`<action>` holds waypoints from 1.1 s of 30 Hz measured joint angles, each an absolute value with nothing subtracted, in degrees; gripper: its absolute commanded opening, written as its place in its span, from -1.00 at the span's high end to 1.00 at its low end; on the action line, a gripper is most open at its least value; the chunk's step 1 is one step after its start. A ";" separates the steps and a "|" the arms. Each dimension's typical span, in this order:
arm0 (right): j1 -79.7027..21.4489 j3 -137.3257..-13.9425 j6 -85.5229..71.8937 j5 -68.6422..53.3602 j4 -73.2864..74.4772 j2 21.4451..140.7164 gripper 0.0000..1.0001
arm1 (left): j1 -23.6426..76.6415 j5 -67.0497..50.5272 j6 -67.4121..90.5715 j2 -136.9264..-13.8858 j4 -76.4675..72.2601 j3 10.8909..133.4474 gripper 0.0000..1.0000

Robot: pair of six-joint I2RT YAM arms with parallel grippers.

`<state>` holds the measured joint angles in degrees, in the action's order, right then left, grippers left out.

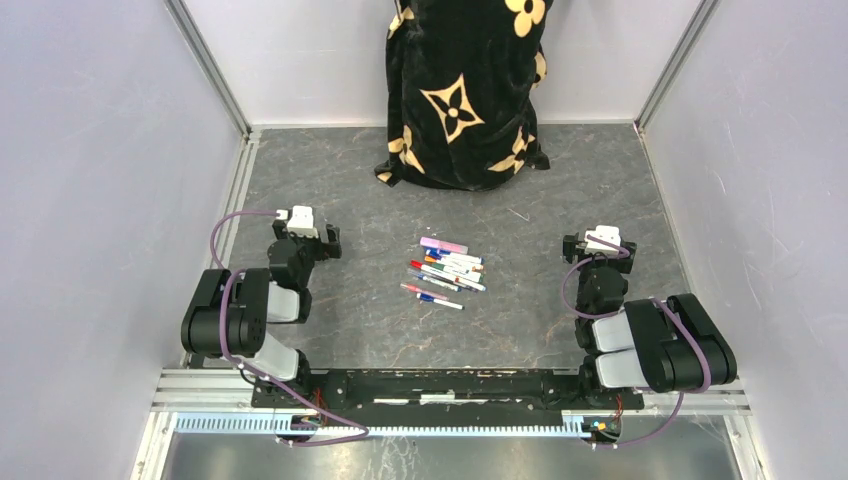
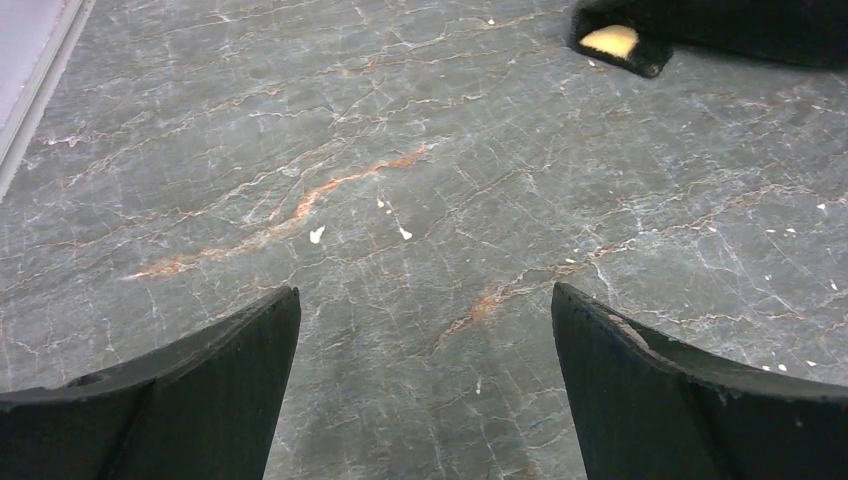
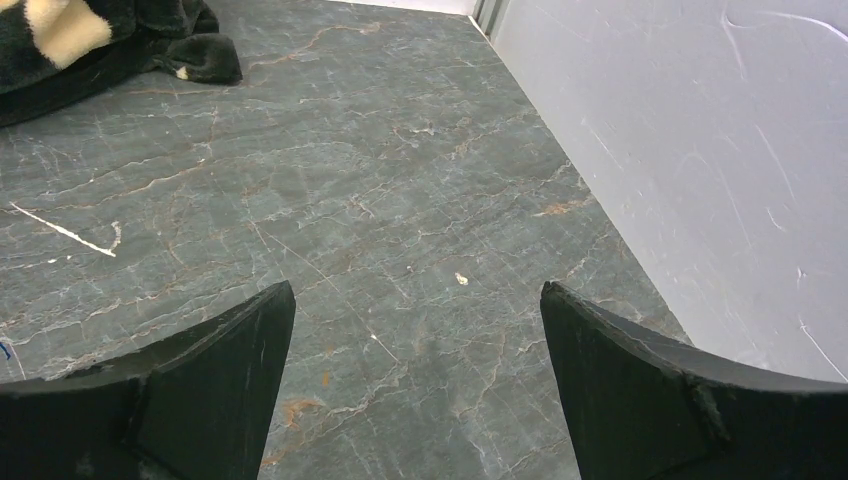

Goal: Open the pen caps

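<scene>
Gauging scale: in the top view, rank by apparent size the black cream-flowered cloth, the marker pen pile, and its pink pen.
Largest: black cream-flowered cloth
Then: pile of white marker pens
Smallest: pink pen at the pile's far edge

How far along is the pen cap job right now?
Nothing looks done yet: the pens lie in one central pile, nothing pulled off visible beside them, though they are small in view. Nothing is in hand: the left gripper and right gripper are open, empty, over bare table either side. All uncapping seems left.
</scene>
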<state>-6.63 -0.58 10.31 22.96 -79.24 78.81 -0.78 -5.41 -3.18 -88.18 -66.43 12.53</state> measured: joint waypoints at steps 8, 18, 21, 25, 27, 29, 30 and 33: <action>-6.63 -0.58 10.31 22.96 -79.24 78.81 -0.96 | -0.78 -4.03 -3.16 -88.18 -66.08 12.53 -1.00; -6.63 -0.58 10.35 22.81 -79.22 78.76 -0.96 | -0.78 -3.42 -3.16 -88.18 -66.08 12.53 -1.00; -6.63 -0.58 10.55 21.32 -75.90 76.16 -0.96 | -0.78 -3.42 -3.16 -88.18 -66.08 12.56 -1.00; -6.66 -1.83 10.50 19.14 -64.51 68.31 -0.96 | -0.93 -3.79 -3.16 -85.78 -57.36 16.25 -1.00; -6.66 -3.44 9.37 18.20 -59.51 65.69 -0.96 | -1.08 -5.13 -3.16 -84.09 -47.66 22.72 -1.00; -6.70 -6.04 6.68 17.26 -54.30 63.64 -0.96 | -1.50 -7.42 -3.18 -83.26 -38.33 30.85 -1.00; -6.70 -7.84 4.51 16.84 -51.86 63.16 -0.96 | -1.83 -8.93 -3.20 -83.02 -33.65 35.31 -1.00; -6.70 -16.58 -4.84 16.45 -40.75 64.07 -0.96 | -3.09 -13.15 -3.22 -82.15 -20.75 46.11 -1.00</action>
